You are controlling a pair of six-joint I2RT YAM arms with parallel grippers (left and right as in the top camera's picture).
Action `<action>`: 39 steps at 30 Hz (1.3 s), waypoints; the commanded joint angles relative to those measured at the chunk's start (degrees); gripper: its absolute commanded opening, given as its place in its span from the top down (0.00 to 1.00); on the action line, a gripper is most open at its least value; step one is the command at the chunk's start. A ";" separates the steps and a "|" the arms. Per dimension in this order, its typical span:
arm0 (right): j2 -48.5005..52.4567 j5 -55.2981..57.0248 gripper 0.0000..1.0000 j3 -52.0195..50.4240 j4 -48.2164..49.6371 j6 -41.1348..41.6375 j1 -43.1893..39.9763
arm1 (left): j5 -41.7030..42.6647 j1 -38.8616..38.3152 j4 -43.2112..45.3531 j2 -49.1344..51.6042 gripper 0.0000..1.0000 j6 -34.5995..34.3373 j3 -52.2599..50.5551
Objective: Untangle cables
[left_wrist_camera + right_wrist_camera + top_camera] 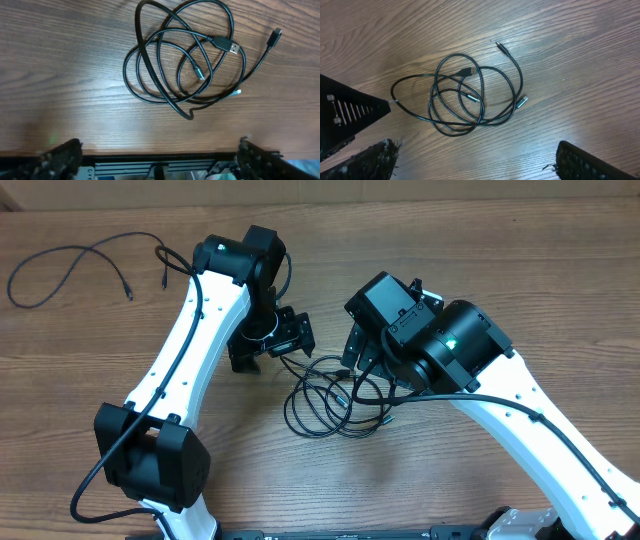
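- My left claw (160, 152) hangs over the bench (60, 75) with its fingers spread wide and nothing between them. I judge it is poised there to pick a strand.
- My right claw (475, 155) is just as wide and empty, hovering from the opposite side.
- Between them, at the centre of the overhead frame, the tangled cables (335, 395) lie in overlapping loops with plug ends (229, 46) poking out.
- Farthest off, at the upper left, one loose cable (70, 265) lies well apart, apparently already free.
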 commanded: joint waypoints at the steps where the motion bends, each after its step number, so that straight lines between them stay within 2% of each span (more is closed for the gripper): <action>1: -0.04 0.17 0.00 -0.20 0.17 -0.22 0.07 | -0.11 -0.04 -0.52 0.81 0.00 -0.42 -0.39; 24: -0.04 0.17 0.00 -0.20 0.17 -0.22 0.07 | 0.98 2.60 -0.50 0.83 0.00 -1.75 -0.42; 28: -0.04 0.17 0.00 -0.20 0.17 -0.20 0.07 | 0.94 1.38 -0.96 0.83 0.01 1.27 -0.87; 30: -0.04 0.17 0.00 -0.20 0.17 -0.22 0.07 | 1.07 0.92 -1.25 0.83 0.04 0.90 -1.36; 39: -0.04 0.17 0.00 -0.20 0.17 -0.20 0.07 | 2.71 0.68 2.62 0.90 0.02 -1.81 -5.20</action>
